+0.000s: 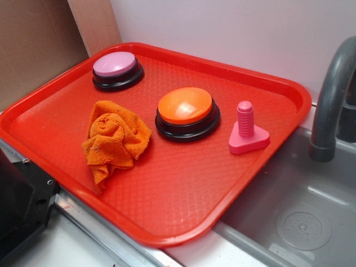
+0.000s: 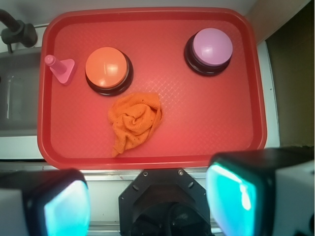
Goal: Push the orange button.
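The orange button (image 1: 185, 105) is sitting near the middle of the red tray (image 1: 183, 206), upright on its black base, nothing touching it; a crumpled orange rag (image 1: 114, 139) is lying just beside it toward the tray's front edge, and a pink toy bolt (image 1: 247, 130) is standing head-down just on its other side, toward the sink (image 1: 300, 222); the pink button (image 1: 115, 64) is resting well apart in the tray's far corner. From the wrist view, the gripper (image 2: 147, 206) is hanging above the tray's near edge with its jaws spread wide, fingers (image 2: 66, 209) blurred at the bottom of the frame and holding nothing; the grey tap (image 1: 334, 94) is curving over the sink beside the tray.
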Motion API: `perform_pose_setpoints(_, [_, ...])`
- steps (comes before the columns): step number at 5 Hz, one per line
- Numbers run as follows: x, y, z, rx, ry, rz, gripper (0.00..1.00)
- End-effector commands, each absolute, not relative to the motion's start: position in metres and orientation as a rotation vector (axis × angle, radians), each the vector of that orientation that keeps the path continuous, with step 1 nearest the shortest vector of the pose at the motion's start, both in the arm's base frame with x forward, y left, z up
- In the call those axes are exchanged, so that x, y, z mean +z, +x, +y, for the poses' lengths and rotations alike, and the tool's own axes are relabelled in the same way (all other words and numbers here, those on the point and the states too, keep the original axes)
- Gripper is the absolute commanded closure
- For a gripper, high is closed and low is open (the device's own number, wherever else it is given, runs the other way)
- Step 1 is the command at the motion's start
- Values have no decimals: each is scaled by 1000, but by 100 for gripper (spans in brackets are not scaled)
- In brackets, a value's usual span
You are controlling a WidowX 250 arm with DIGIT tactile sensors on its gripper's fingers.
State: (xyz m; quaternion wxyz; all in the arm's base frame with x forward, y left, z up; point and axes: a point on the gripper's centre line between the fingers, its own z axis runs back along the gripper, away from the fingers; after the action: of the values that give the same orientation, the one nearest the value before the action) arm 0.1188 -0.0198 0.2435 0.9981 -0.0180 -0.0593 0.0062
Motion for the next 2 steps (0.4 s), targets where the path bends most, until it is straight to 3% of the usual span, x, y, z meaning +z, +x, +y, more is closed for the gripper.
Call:
perform_pose_setpoints(1, [244, 119, -20, 12, -36, -119, 0])
perform_pose_setpoints(2, [209, 153, -32, -188, -81, -69, 0])
